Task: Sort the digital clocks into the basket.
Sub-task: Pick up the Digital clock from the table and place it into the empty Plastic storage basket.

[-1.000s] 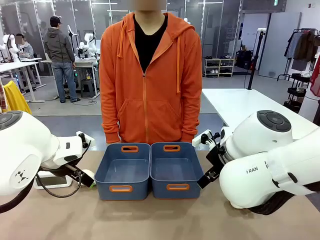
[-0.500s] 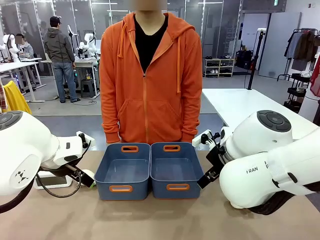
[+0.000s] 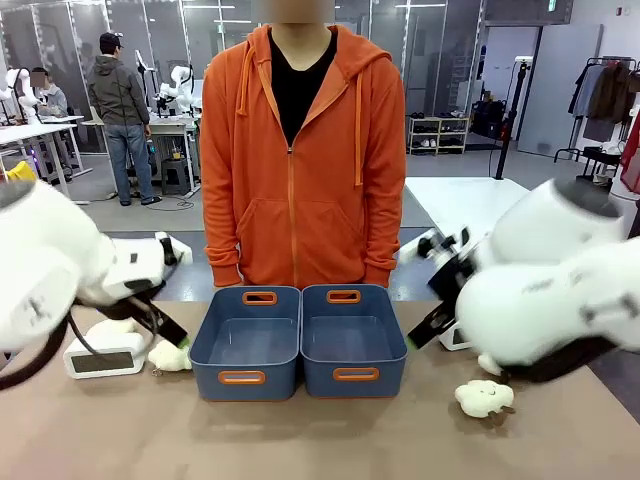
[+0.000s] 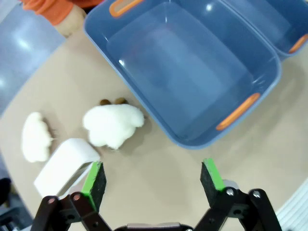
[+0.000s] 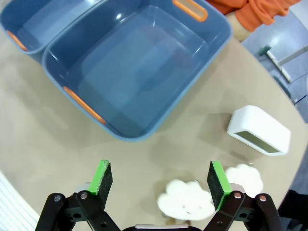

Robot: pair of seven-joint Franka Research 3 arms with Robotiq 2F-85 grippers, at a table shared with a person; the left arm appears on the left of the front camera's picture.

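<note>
Left pincer point(image 4: 151, 179) gapes empty, 1 digital clock point(image 4: 65, 164) just beside its finger; right pincer point(image 5: 160, 179), likewise empty, sits farther from the second clock point(image 5: 257, 124).

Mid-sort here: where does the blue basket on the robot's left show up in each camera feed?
Front view: the left basket sits just left of centre, beside its twin.
Left wrist view: large, upper middle.
Right wrist view: top-left corner, cut by the picture edge.
Shared landmark: the person's orange hoodie beyond the baskets, top left in the left wrist view, top right in the right wrist view.
</note>
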